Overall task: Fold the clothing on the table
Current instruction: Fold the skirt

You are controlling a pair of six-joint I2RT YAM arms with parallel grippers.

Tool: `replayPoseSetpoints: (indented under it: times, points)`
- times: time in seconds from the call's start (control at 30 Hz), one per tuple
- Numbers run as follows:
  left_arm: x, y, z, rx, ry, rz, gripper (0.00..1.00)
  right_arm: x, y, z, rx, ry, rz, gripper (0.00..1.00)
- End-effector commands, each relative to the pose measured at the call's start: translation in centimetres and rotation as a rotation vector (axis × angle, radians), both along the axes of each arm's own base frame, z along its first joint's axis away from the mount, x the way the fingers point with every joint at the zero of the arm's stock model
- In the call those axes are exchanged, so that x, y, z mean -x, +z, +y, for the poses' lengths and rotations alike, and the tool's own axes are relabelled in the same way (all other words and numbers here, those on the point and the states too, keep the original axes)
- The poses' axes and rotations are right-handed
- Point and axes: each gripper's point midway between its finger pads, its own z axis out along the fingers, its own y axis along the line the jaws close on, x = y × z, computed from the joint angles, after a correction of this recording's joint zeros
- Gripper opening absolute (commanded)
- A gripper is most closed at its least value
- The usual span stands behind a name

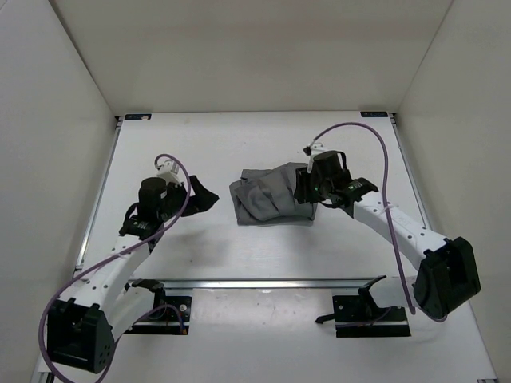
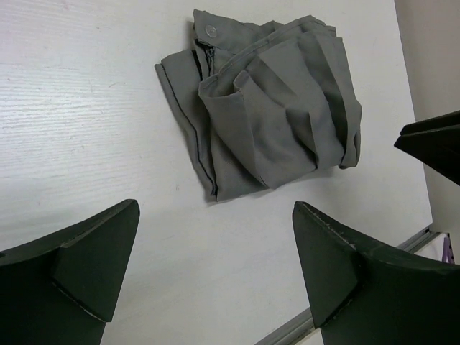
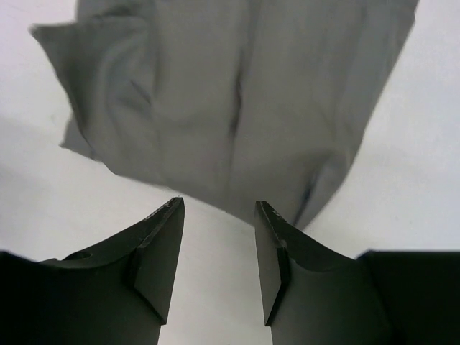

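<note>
Soft grey pleated skirt [image 2: 280, 115] lay bunched just ahead of half-open, empty right gripper [image 3: 218, 204]; left gripper [image 2: 215, 208] wide, apart.

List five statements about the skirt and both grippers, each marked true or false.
1. The skirt lies in a folded heap on the table. True.
2. The left gripper clamps the skirt. False: it is open, empty and clear of the skirt.
3. The right gripper is open, nothing between its jaws. True.
4. The skirt hangs over the table's edge. False: it lies wholly on the table.
5. A button shows on the skirt. True.
</note>
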Motion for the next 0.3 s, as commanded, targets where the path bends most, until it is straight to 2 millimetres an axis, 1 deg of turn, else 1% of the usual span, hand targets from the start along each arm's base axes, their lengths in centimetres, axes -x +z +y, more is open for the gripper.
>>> replayPoseSetpoints:
  times: [0.0, 0.07, 0.1, 0.13, 0.17, 0.2, 0.23, 0.27]
  points:
    - [0.3, 0.2, 0.6, -0.047, 0.021, -0.004, 0.99, -1.0, 3.0, -0.2, -0.111, -0.006, -0.094, 0.41]
    - [0.9, -0.3, 0.7, -0.054, 0.016, 0.019, 0.99, -1.4, 2.8, -0.8, -0.102, -0.018, -0.091, 0.42]
    - [1.0, -0.7, 1.1, -0.053, 0.029, 0.028, 0.99, -1.6, 3.1, -0.9, -0.105, -0.016, -0.105, 0.42]
    - [1.4, -0.7, 1.0, -0.056, 0.025, 0.032, 0.99, -1.7, 3.3, -0.6, -0.106, -0.005, -0.108, 0.43]
    - [1.8, -1.3, 1.2, -0.070, 0.026, 0.052, 0.99, -2.0, 3.6, -0.3, -0.113, -0.001, -0.124, 0.42]
    - [1.8, -1.6, 1.3, -0.077, 0.028, 0.064, 0.99, -2.2, 3.3, -0.1, -0.123, 0.003, -0.119, 0.42]
    - [1.8, -1.5, 1.7, -0.085, 0.046, 0.070, 0.98, -2.2, 3.3, 0.5, -0.131, 0.024, -0.114, 0.42]
    - [2.0, -1.8, 2.0, -0.104, 0.055, 0.084, 0.98, -2.4, 3.3, 0.9, -0.140, 0.030, -0.110, 0.43]
